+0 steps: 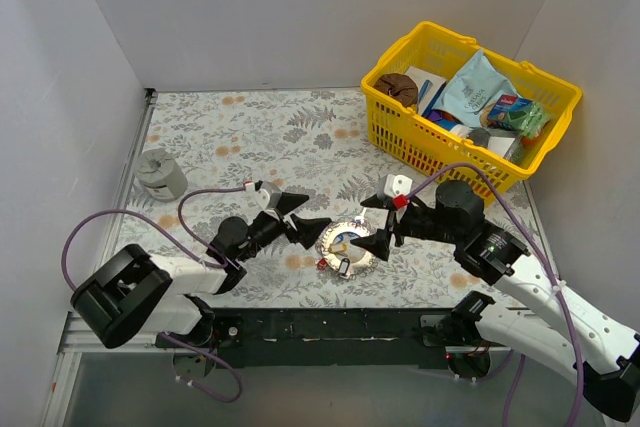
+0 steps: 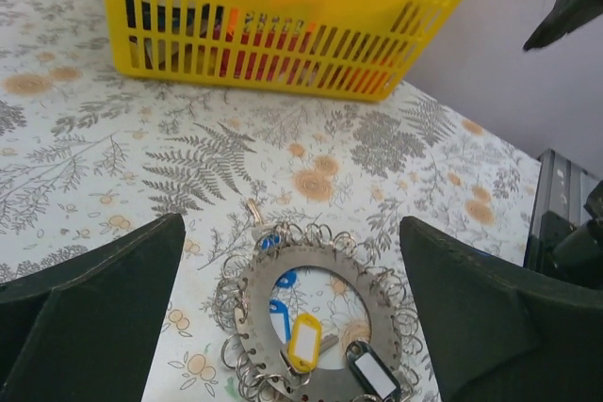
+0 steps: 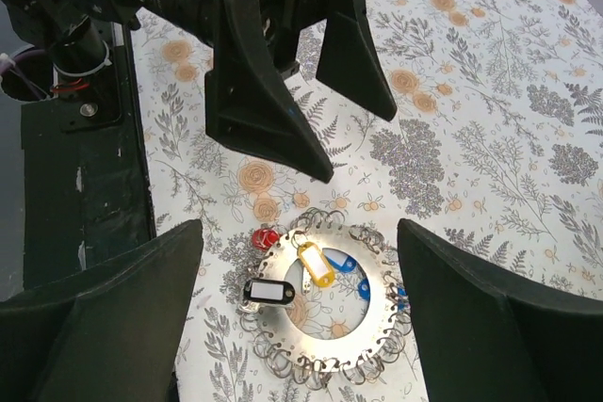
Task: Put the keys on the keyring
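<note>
The keyring (image 1: 362,259) (image 2: 252,325) (image 3: 377,322) is a flat silver ring plate edged with several small wire rings, lying on the floral table between both grippers. On it lie keys with tags: a yellow one (image 2: 305,342) (image 3: 317,264), a black one (image 2: 373,370) (image 3: 269,291), blue ones (image 2: 279,318) (image 3: 342,262) and a red one (image 3: 265,237). My left gripper (image 1: 315,213) (image 2: 290,233) stands open just left of the ring, nothing between its fingers. My right gripper (image 1: 358,226) (image 3: 300,233) hangs open above the ring's right side, holding nothing.
A yellow basket (image 1: 395,137) (image 2: 283,35) full of packets stands at the back right. A grey cylinder (image 1: 160,172) sits at the far left by the wall. White walls close in the table on three sides; a black rail (image 3: 85,138) runs along the near edge.
</note>
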`<state>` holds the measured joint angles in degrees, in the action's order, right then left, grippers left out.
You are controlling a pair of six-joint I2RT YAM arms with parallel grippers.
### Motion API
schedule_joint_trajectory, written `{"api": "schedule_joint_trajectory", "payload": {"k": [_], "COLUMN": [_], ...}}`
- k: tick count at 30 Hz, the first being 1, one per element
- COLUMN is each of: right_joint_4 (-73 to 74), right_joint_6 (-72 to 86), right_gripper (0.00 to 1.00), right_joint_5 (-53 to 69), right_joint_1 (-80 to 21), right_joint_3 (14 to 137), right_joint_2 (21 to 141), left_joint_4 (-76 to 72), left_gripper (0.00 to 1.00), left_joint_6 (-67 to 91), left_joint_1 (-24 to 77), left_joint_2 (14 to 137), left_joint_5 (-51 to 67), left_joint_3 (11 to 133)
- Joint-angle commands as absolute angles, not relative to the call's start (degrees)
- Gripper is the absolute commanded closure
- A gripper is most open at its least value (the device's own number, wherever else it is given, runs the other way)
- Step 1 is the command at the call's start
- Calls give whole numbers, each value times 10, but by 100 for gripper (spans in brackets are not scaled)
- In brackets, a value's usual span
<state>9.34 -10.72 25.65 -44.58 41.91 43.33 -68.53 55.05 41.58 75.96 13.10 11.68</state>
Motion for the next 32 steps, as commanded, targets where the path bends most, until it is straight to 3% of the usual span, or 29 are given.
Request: {"api": "schedule_joint_trajectory", "payload": {"k": [1,7,17,27,32], "right_joint_4": [42,39,61,41,-2], "right_joint_6": [-90,-48,47,107,108], "right_gripper": [8,5,2,2,2], "right_joint_5": [252,171,-117,-134,-129], "right_joint_1": [-443,-442,-408,-327,-309], "right_joint_3": [408,416,404,352,319], "right_joint_2": [424,465,502,475,447], "left_joint_4": [-595,-424,-272,-188,-186], "left_gripper": [2,2,2,2,2], "left_joint_6": [577,639,647,614,616], "left_joint_1": [410,410,410,410,410], "left_joint_2": [705,662,557,428,433], "left_joint_5": [44,-25,-176,-283,-302], "left_joint_3": [125,167,172,159,154]}}
